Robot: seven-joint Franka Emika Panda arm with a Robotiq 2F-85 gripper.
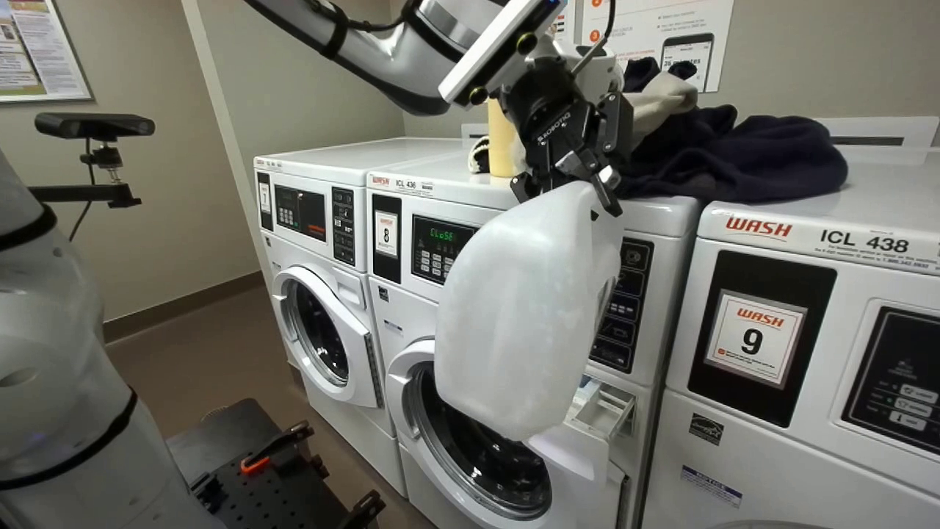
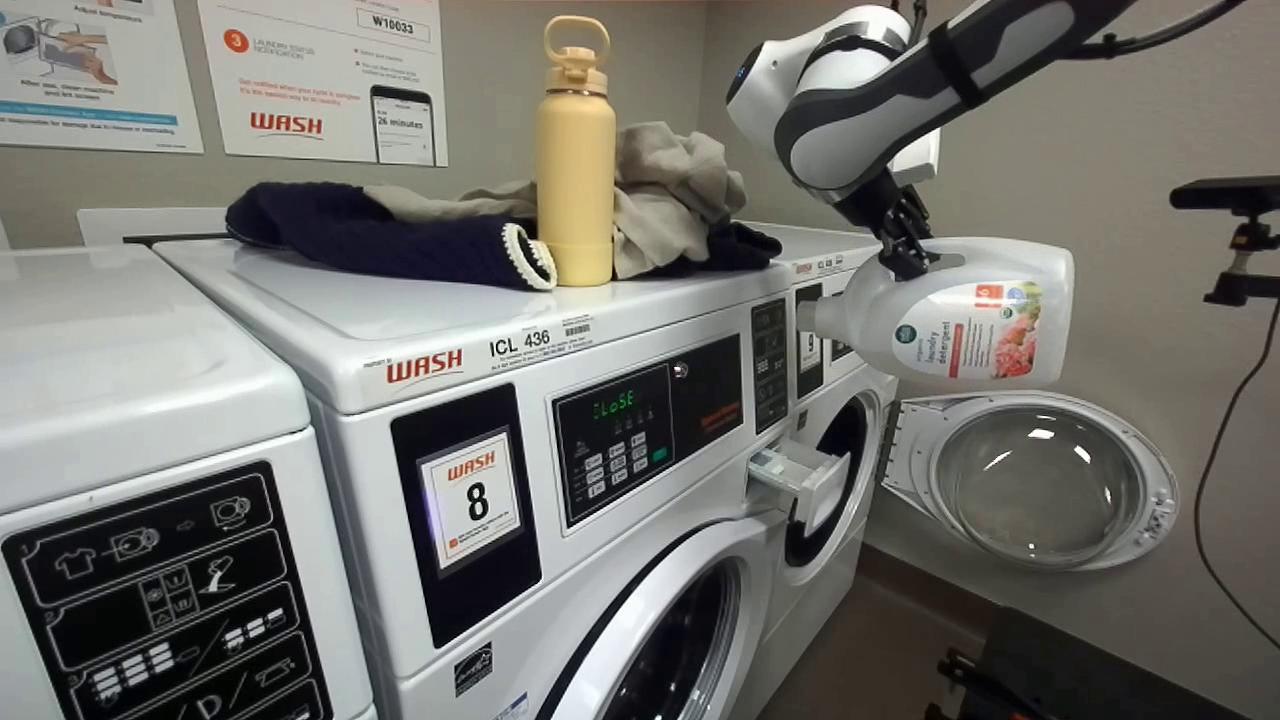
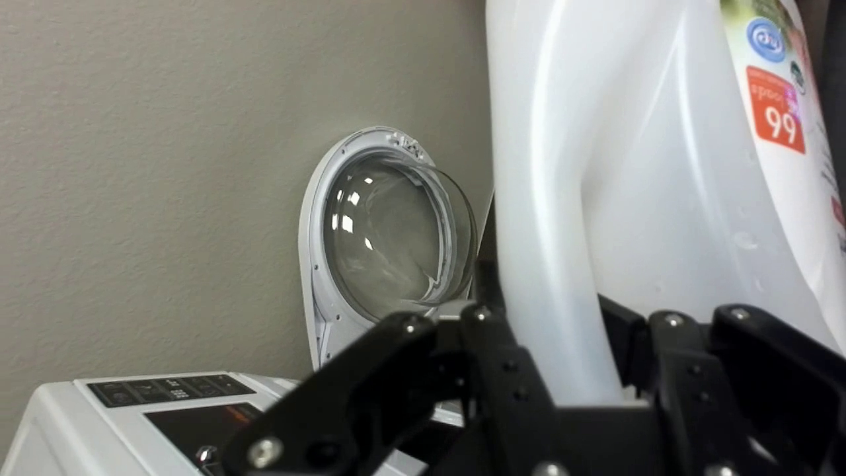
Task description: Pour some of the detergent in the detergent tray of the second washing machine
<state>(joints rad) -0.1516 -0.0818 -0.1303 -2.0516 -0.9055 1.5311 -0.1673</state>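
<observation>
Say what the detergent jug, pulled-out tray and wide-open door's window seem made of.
Jug: likely translucent plastic, semi-gloss; soft highlights streak its milky surface.
Tray: probably moulded plastic, pale and smooth, judging by thin walls.
Window: clear, glossy, with bright reflections; glass or hard plastic, can't tell.

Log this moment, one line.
gripper: shut on detergent jug handle; jug: tipped nearly level; detergent tray: pulled out of washer 8; flow: none visible

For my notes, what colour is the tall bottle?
The bottle is tan-yellow, clearest in an exterior view.
</observation>
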